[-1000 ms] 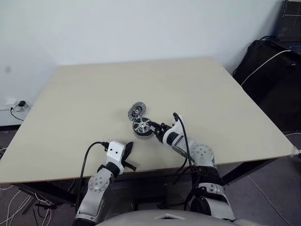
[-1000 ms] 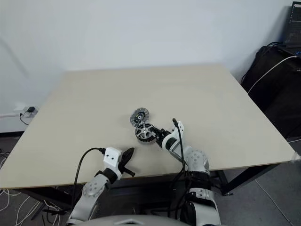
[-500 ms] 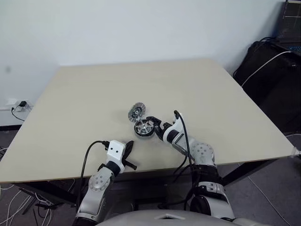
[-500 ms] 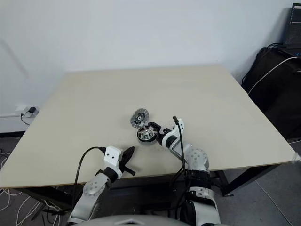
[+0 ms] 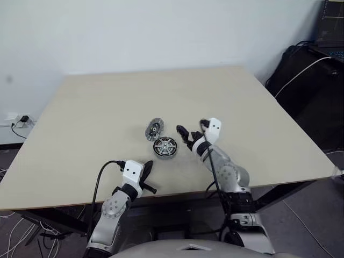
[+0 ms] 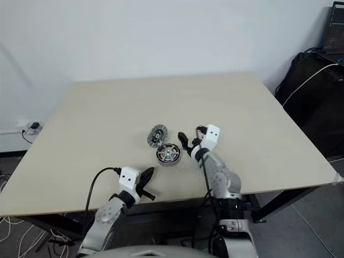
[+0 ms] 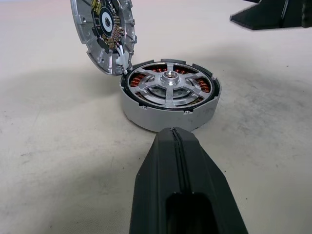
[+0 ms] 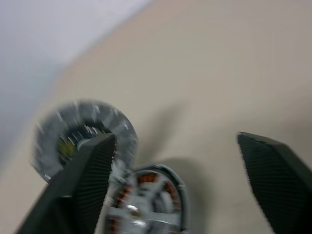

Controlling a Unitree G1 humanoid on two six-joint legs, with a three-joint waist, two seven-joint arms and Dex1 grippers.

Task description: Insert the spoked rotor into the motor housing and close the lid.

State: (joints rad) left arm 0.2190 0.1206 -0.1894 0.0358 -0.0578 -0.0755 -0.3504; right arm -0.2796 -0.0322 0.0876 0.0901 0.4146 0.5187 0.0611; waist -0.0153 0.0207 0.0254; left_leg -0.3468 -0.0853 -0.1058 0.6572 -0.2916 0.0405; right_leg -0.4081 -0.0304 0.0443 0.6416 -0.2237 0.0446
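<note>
The motor housing (image 5: 164,147) lies flat on the table, and the spoked rotor (image 7: 168,83) sits inside it over the copper windings. The lid (image 5: 155,128) stands tilted against the housing's far-left rim, inner face showing (image 7: 100,34). My right gripper (image 5: 186,137) hovers just right of the housing, open and holding nothing; between its fingers (image 8: 83,180) the right wrist view shows the lid and housing (image 8: 146,200). My left gripper (image 5: 147,174) rests near the table's front edge, shut and empty, pointing at the housing (image 7: 165,114) from a short distance.
The beige table (image 5: 107,102) is bare around the parts. Black bags and a white cable (image 5: 306,80) stand off its right side. A wall socket with cables (image 5: 19,119) is at the left.
My right gripper came off the housing's right rim, rose and drew back to the right while its wrist rolled. The housing now lies flat. The left arm stayed still.
</note>
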